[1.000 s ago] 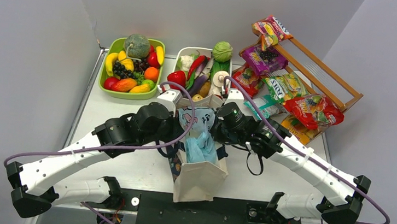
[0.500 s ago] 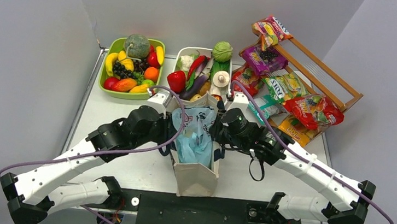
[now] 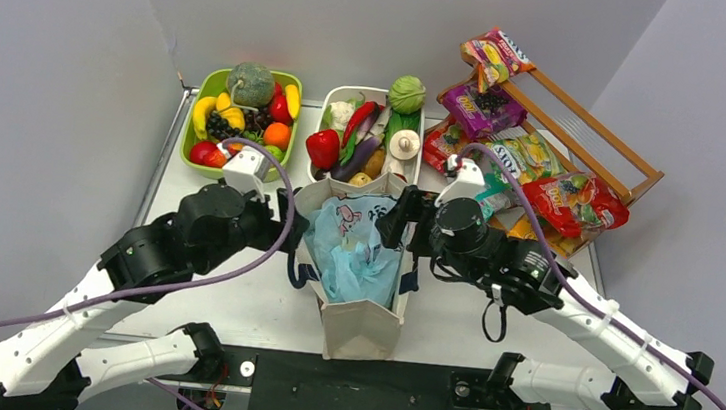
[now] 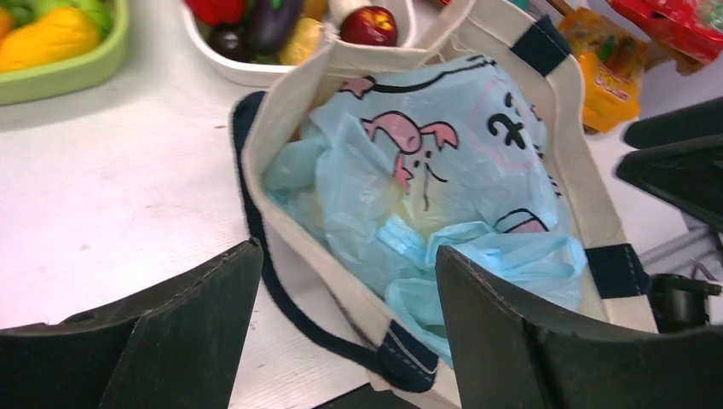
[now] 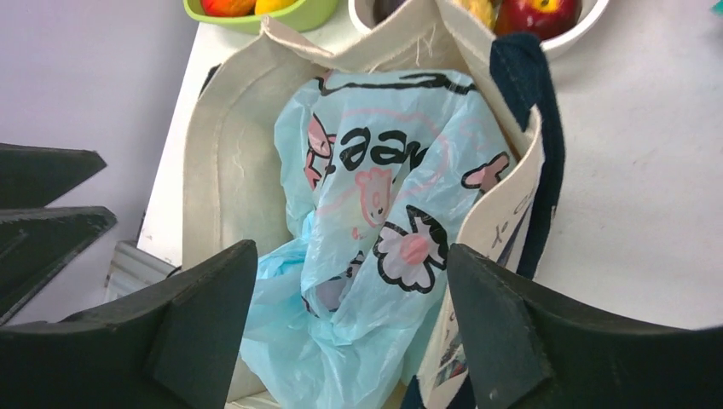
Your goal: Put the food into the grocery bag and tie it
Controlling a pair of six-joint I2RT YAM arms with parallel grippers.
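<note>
The light-blue grocery bag (image 3: 355, 249) sits crumpled inside a beige canvas tote (image 3: 362, 326) at the table's middle. Its printed cartoons show in the left wrist view (image 4: 426, 187) and the right wrist view (image 5: 384, 196). My left gripper (image 3: 287, 220) hangs open just left of the tote, its jaws (image 4: 348, 256) clear of the rim and holding nothing. My right gripper (image 3: 396, 220) stands open at the tote's right side, and in its wrist view the empty gripper (image 5: 351, 251) frames the bag. Toy food fills a green tray (image 3: 239, 123) and a white tray (image 3: 366, 135). What is inside the bag is hidden.
Glossy snack packets (image 3: 533, 171) lie on and beside a wooden rack (image 3: 606, 138) at the back right. The tote's dark strap (image 4: 256, 221) hangs from its left side. Grey walls close in both sides.
Both grippers went from shut to open and let go of the blue bag. The left arm drew back to the left and the right arm rose. The bag settled in the tote.
</note>
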